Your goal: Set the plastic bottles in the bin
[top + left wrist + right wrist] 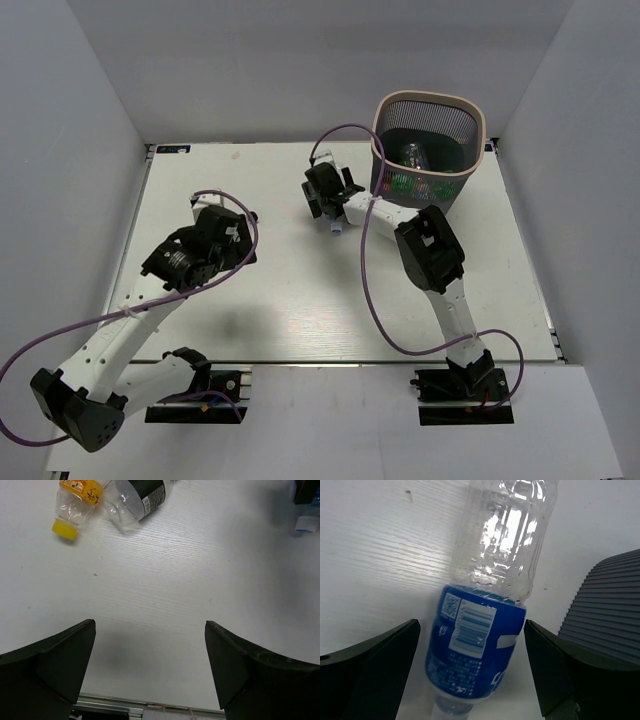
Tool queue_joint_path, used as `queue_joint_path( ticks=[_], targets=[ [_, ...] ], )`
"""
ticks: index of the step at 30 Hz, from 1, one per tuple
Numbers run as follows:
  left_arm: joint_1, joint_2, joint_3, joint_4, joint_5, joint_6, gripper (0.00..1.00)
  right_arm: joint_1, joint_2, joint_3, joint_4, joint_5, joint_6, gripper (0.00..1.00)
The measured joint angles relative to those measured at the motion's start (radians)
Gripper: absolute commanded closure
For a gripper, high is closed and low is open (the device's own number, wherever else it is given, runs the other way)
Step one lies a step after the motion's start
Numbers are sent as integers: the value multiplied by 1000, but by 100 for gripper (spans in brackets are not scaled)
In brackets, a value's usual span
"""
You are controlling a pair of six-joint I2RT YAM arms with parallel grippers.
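A clear bottle with a blue label [480, 645] lies on the white table between the open fingers of my right gripper [471, 622]; neither finger touches it. In the top view the right gripper [328, 205] sits just left of the bin [478, 140], and the bottle's pale cap [336, 229] pokes out below it. My left gripper [150, 624] is open and empty above bare table. Beyond it lie an orange-labelled bottle with a yellow cap [75, 502] and a clear bottle with a black label [135, 500]. The left arm [215, 240] hides both in the top view.
The tall dark mesh bin holds a clear bottle [412, 155] and green ones [402, 185]. Its ribbed wall [607, 600] is close to the right finger. A metal rail [150, 707] marks the table edge under the left gripper. White walls enclose the table.
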State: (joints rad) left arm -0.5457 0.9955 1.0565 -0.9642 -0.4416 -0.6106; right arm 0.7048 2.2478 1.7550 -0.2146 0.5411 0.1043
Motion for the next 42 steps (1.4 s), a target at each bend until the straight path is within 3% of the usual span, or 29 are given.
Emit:
queue_joint_path(
  ticks=[5,8,9,12,14,22,31,34,42],
  targets=[
    [-4,26,0,13,14,45,0,-33,45,0,-3,-24,8,23],
    [-4,31,0,31,16,64,0,-43,46,3,-8,-77,5,41],
    [-4,31,0,33,16,69,0,-44,45,3,-6,-97,2,56],
    [-4,31,-2,44,15,77,0,-44,34,3,5,-185,-19,87],
    [-4,31,-5,56,14,88,0,-44,17,-2,0,-275,-37,97],
    [0,74,-60,143,-13,206,0,-42,-211,-105,-39,-611,-122,100],
    [8,135,-84,252,-56,337,0,-72,-542,0,-16,-779,-133,100],
    [8,165,-90,298,-81,376,0,-83,-616,32,13,-763,-113,100],
    [22,403,-79,426,-187,521,0,-145,-719,6,51,-416,-165,100]
  ],
)
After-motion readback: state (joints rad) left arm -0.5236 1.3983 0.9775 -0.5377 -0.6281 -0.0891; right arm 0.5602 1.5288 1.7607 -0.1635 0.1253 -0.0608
